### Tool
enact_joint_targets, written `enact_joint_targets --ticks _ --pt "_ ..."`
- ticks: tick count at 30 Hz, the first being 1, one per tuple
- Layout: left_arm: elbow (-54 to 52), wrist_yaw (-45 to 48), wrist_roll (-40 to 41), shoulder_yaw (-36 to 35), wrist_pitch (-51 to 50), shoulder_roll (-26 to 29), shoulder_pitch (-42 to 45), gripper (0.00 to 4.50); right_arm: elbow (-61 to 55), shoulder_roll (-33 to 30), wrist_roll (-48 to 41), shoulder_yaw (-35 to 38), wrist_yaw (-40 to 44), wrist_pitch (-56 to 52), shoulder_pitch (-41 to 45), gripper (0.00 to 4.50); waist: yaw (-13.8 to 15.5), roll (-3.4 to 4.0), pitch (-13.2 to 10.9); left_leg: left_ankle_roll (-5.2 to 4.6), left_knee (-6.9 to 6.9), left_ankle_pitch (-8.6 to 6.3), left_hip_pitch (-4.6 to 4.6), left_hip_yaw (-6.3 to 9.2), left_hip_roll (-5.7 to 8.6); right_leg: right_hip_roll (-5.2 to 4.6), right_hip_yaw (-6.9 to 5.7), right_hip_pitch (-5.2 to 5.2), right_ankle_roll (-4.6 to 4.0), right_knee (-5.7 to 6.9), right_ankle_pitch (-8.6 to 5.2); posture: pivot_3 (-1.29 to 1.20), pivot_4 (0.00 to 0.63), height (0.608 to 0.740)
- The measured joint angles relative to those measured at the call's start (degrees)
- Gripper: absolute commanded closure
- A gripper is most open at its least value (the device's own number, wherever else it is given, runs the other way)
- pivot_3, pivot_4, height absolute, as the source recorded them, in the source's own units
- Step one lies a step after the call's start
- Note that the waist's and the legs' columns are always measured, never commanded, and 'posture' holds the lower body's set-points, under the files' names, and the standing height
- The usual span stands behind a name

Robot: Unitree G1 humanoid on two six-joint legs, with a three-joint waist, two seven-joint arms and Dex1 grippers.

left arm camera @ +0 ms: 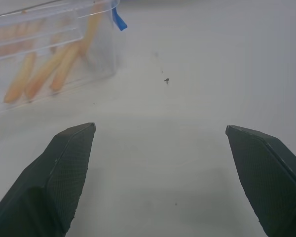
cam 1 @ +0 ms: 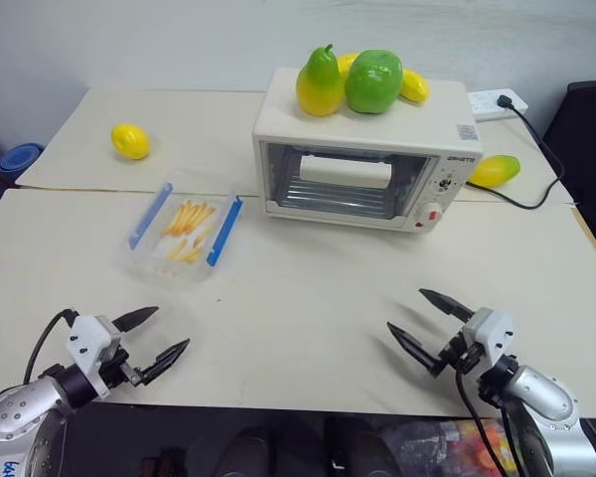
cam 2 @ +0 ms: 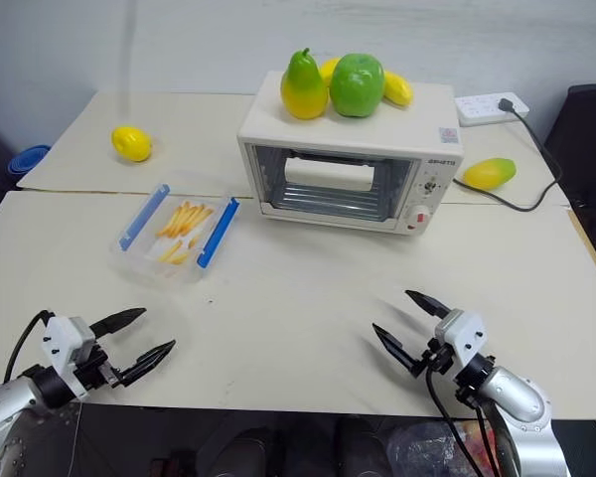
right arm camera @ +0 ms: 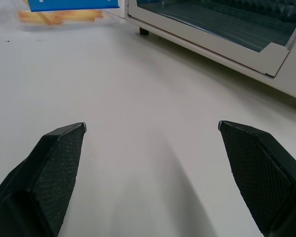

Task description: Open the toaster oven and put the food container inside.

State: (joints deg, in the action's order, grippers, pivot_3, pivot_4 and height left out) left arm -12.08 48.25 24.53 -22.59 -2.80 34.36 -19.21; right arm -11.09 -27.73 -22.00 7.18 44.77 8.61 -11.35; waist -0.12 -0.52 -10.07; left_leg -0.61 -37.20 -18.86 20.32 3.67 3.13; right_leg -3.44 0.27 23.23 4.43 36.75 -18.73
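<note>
the toaster oven (cam 1: pixel 363 164) sits door closed, ahead of the right gripper (cam 1: pixel 421 319). the food container (cam 1: pixel 184 231) lies ahead of the left gripper (cam 1: pixel 162 335). both grippers are spread, empty.

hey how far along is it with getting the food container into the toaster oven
Nothing looks done yet. The toaster oven has its glass door shut, and the food container sits on the table to the oven's left, outside it. Nothing is in hand: the left tool and right tool both hover open and empty near the table's front edge. Left to do: open the door, pick up the container and put it inside.
</note>
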Motion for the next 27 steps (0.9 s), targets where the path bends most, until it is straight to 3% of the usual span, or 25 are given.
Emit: enact_joint_targets --ticks 4,8,11,18,27 --pt "-1.78 1.29 4.35 -0.1 -4.17 1.03 0.94 0.0 0.07 0.42 -2.01 -0.34 0.29 -3.4 5.51 0.01 0.04 0.01 -0.01 0.01 -0.04 0.01 0.0 0.0 0.0 0.0 -0.01 -0.01 0.0 0.05 0.0 0.0 0.15 0.74" --pt "-3.91 3.84 19.09 -2.84 -19.49 8.04 5.64 0.0 -0.76 -2.51 -6.31 -0.08 1.47 -10.44 11.63 0.01 0.21 0.06 -0.08 0.02 -0.09 0.01 0.03 0.04 -0.01 -0.02 -0.05 0.02 -0.01 0.08 0.0 0.0 0.15 0.74" --pt "-5.88 3.44 24.95 -4.71 -24.8 11.27 12.15 0.0 -1.03 -5.07 -9.32 0.0 2.86 -16.0 18.09 0.01 0.1 0.08 -0.08 0.18 -0.11 0.1 0.05 0.04 0.0 -0.02 -0.05 0.02 -0.01 0.04 0.0 0.0 0.15 0.74" --pt "-7.5 -0.12 30.22 -0.77 -31.85 11.45 28.91 0.0 4.53 -5.84 -10.02 -0.4 1.78 -25.6 36.82 0.01 -0.09 0.1 -0.1 0.31 -0.07 0.17 0.22 0.04 0.0 0.02 -0.09 0.28 -0.01 0.1 0.0 0.0 0.15 0.74" --pt "-7.25 -1.32 27.54 3.71 -32.65 8.39 31.63 0.0 6.55 -1.5 -9.42 -4.47 0.9 -31.16 43.15 0.01 -0.09 0.1 -0.1 0.31 -0.24 0.18 0.45 0.02 0.0 0.02 -0.09 0.45 0.0 0.13 0.0 0.0 0.15 0.74"
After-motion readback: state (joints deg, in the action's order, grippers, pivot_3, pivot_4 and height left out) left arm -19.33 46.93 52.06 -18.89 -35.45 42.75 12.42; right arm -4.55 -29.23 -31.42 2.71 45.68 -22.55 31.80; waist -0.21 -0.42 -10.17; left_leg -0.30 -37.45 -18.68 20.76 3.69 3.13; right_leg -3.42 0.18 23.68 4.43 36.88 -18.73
